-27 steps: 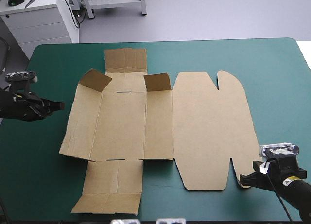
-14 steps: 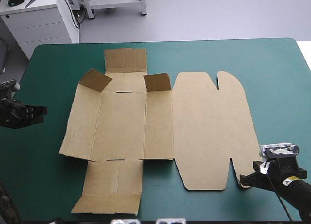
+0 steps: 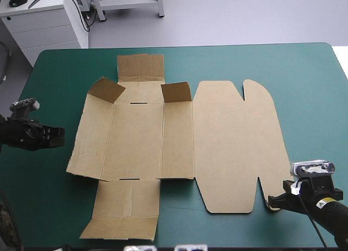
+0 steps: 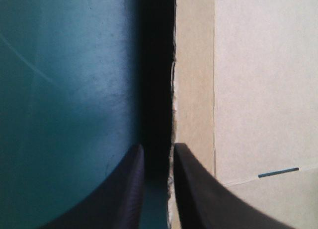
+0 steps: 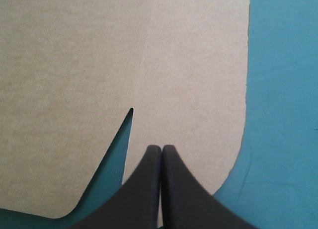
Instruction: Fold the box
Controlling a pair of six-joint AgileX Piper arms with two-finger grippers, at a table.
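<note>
Since just before, the left gripper (image 3: 60,135), fingers slightly parted, swung back toward the left edge of the box (image 3: 136,142); right gripper (image 5: 162,148) unmoved, closed; probably lining up a wall grab.

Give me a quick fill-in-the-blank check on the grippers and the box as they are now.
The right gripper is ___.
The left gripper is next to the box's ___ edge.
___ small flaps stand raised at its far side.
Missing words: shut; left; two.
</note>
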